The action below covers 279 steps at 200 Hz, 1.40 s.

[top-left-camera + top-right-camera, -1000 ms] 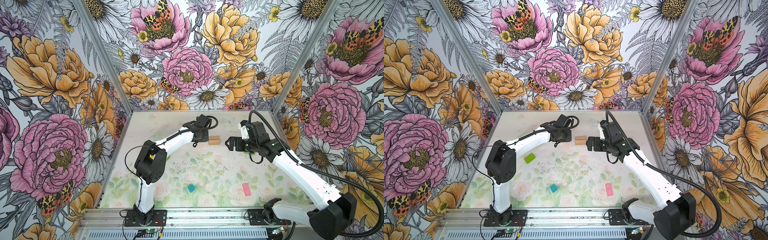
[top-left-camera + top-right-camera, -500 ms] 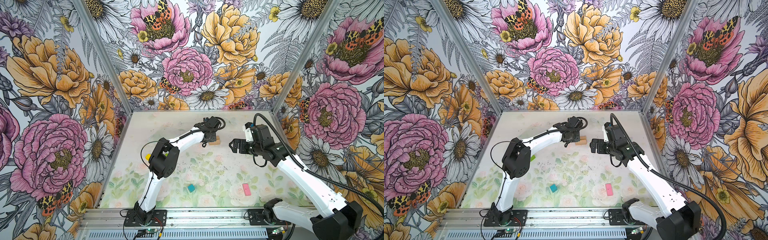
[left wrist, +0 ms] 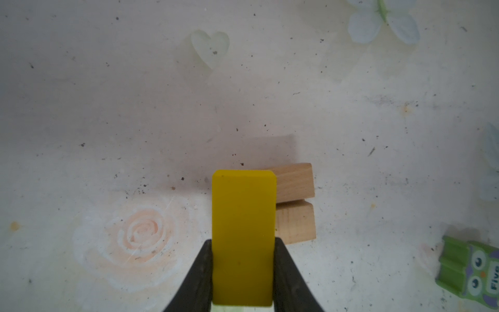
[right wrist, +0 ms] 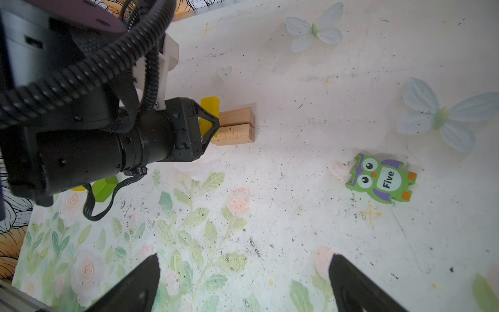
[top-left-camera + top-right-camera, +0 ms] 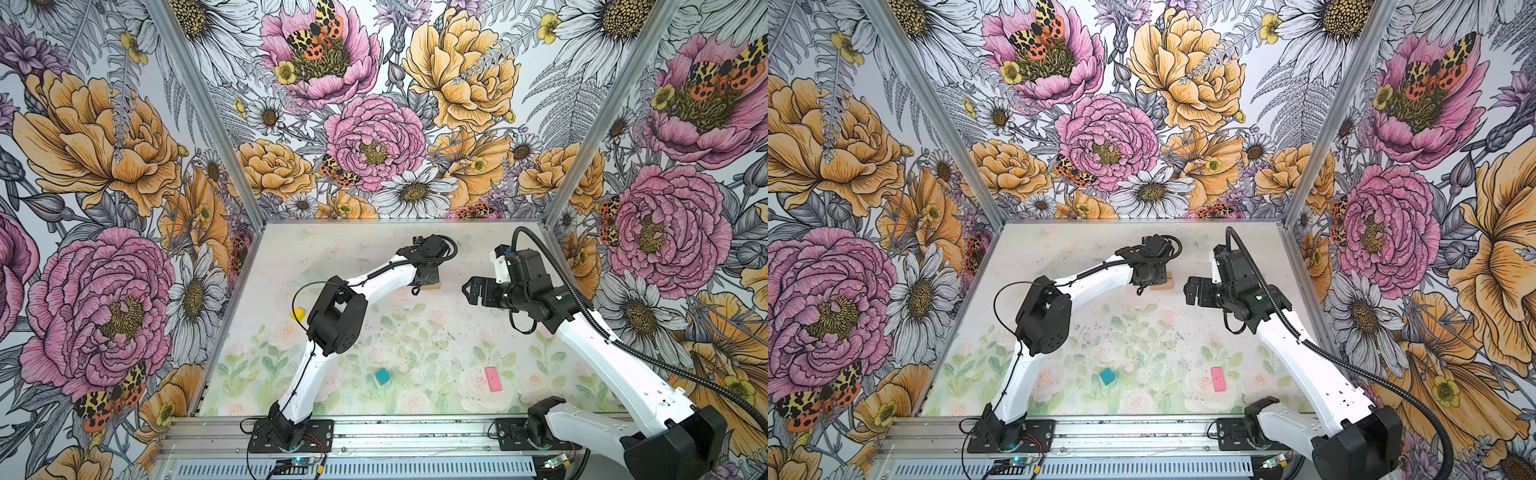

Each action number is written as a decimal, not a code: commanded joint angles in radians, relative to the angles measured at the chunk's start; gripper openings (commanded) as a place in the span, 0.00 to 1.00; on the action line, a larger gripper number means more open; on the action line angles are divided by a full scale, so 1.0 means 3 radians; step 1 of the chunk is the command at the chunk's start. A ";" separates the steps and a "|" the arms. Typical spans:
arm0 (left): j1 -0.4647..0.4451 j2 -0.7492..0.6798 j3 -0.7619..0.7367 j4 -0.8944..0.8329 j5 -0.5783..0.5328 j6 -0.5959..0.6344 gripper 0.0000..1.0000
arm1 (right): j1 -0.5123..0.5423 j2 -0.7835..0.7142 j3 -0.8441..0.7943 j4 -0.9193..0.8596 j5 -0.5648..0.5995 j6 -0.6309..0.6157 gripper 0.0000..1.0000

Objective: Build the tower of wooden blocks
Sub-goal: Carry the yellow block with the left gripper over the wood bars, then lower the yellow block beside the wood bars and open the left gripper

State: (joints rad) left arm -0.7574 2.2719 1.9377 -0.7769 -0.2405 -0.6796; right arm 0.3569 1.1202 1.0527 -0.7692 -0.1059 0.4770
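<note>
Two tan planks (image 3: 294, 205) lie flat, side by side, toward the back of the table (image 5: 357, 249). Left gripper (image 3: 243, 241) is clamped on the yellow bar (image 3: 243, 210), which hangs at one end of the planks and covers that end in the left wrist view; whether it touches them cannot be told. Right gripper (image 4: 244, 258) has its jaws wide apart, holding nothing, near the planks' other end. Teal cube (image 5: 382, 375) and pink slab (image 5: 493, 378) lie apart near the front. Yellow cube (image 5: 298, 313) and lime block (image 4: 104, 187) lie just beside each other. Owl figure (image 4: 382, 178) lies well apart from the planks.
</note>
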 commanded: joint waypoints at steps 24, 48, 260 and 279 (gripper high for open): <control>-0.0027 0.0131 0.0176 -0.0082 -0.0083 -0.0066 0.26 | -0.0056 -0.0078 -0.0045 0.0008 -0.0019 -0.0061 1.00; -0.0032 0.0167 0.0202 -0.0101 -0.0097 -0.0071 0.26 | -0.0084 -0.0088 -0.0062 0.0008 -0.0035 -0.0076 1.00; -0.0057 0.0265 0.0271 -0.0186 -0.0103 -0.0077 0.31 | -0.0220 -0.0095 -0.0118 0.0023 -0.0128 -0.0117 1.00; -0.0057 0.0273 0.0278 -0.0185 -0.0104 -0.0071 0.33 | -0.0227 -0.0102 -0.0124 0.0023 -0.0135 -0.0117 1.00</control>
State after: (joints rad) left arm -0.7639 2.3459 2.0159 -0.8276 -0.2470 -0.6861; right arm 0.2947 1.1118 1.0187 -0.7696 -0.1295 0.4511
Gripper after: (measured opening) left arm 0.327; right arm 0.996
